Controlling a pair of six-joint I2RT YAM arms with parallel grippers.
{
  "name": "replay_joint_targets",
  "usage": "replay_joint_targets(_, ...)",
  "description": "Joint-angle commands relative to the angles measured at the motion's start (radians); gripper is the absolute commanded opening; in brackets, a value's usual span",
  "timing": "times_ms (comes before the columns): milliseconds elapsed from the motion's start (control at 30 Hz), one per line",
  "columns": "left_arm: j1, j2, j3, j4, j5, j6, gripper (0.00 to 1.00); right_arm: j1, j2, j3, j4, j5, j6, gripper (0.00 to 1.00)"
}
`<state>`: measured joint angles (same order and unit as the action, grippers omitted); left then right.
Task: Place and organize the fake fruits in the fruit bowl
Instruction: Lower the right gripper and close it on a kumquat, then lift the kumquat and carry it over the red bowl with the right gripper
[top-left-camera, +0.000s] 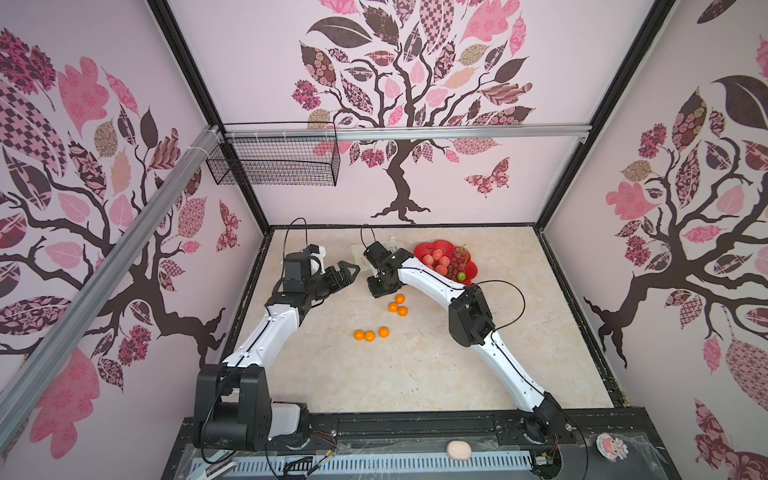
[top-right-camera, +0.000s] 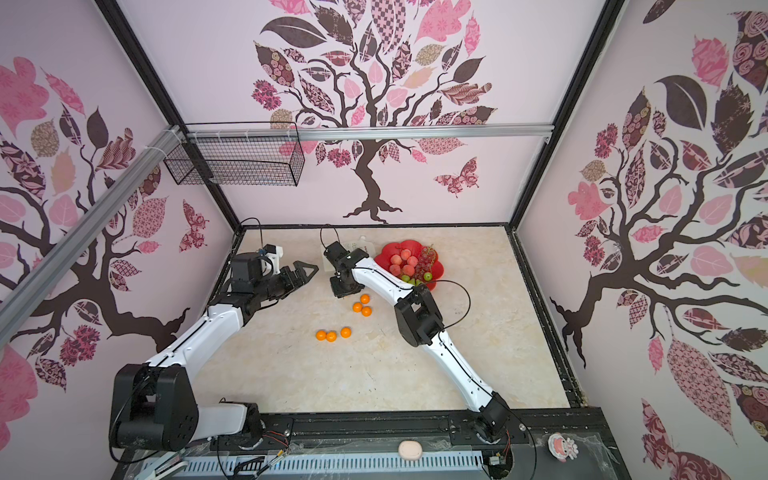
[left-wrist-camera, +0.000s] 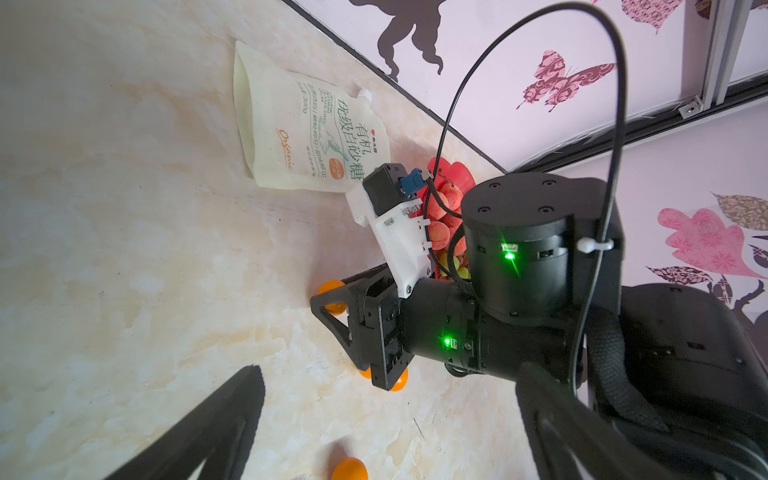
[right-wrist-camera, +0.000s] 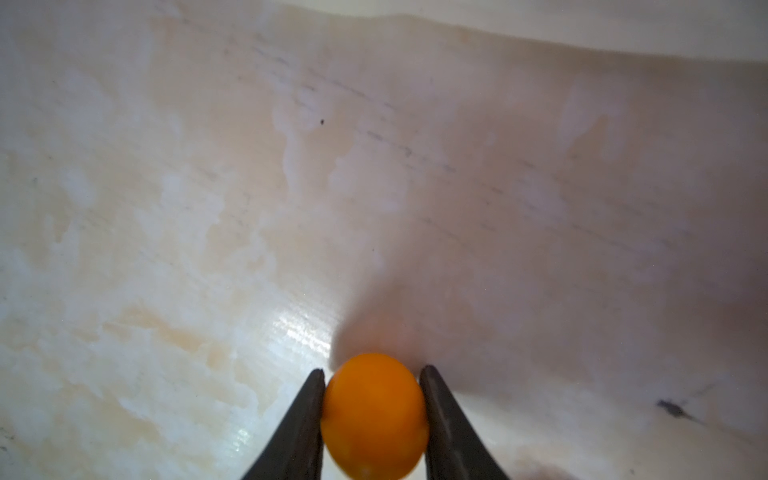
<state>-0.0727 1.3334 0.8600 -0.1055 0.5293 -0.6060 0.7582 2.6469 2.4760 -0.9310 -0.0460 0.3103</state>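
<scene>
My right gripper (right-wrist-camera: 372, 370) is shut on an orange tangerine (right-wrist-camera: 374, 415), one finger pressed against each side of it, just above the marble table. In both top views this gripper (top-left-camera: 379, 290) points down beside three loose tangerines (top-left-camera: 398, 306). Three more tangerines (top-left-camera: 370, 335) lie nearer the front. The red fruit bowl (top-left-camera: 428, 249) at the back right holds peaches (top-left-camera: 437, 260), a grape bunch (top-left-camera: 457, 258) and a green apple (top-left-camera: 461, 276). My left gripper (top-left-camera: 351, 270) hovers open and holds nothing, left of the right gripper; its fingers (left-wrist-camera: 232, 415) stand wide apart.
A white printed pouch (left-wrist-camera: 307, 133) lies flat at the back, left of the bowl and partly behind my right wrist. A black wire basket (top-left-camera: 274, 166) hangs on the back wall. A pale pink oval lump (top-left-camera: 459, 450) sits on the front rail.
</scene>
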Motion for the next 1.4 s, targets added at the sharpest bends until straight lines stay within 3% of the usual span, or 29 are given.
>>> replay_joint_targets(0, 0.004, 0.003, -0.003, 0.02, 0.012, 0.011, 0.98, 0.006, -0.005, 0.016, -0.045, -0.008, -0.003, 0.37)
replay_joint_targets(433, 0.002, -0.025, -0.036, 0.112, 0.073, 0.008, 0.98, -0.022, -0.246, -0.083, 0.033, -0.019, 0.05, 0.34)
replay_joint_targets(567, -0.019, -0.017, -0.034, 0.125, 0.081, 0.005, 0.98, -0.037, -0.292, -0.123, 0.032, 0.0, 0.052, 0.38)
replay_joint_targets(833, -0.176, 0.028, 0.011, 0.08, 0.058, 0.051, 0.98, -0.112, -0.47, -0.379, 0.11, 0.026, 0.051, 0.36)
replay_joint_targets(1033, -0.225, 0.064, 0.034, 0.077, 0.058, 0.057, 0.98, -0.184, -0.596, -0.588, 0.186, 0.038, 0.048, 0.35)
replay_joint_targets(1367, -0.356, 0.225, 0.184, -0.009, -0.006, 0.143, 0.98, -0.264, -0.648, -0.78, 0.259, 0.037, 0.046, 0.34)
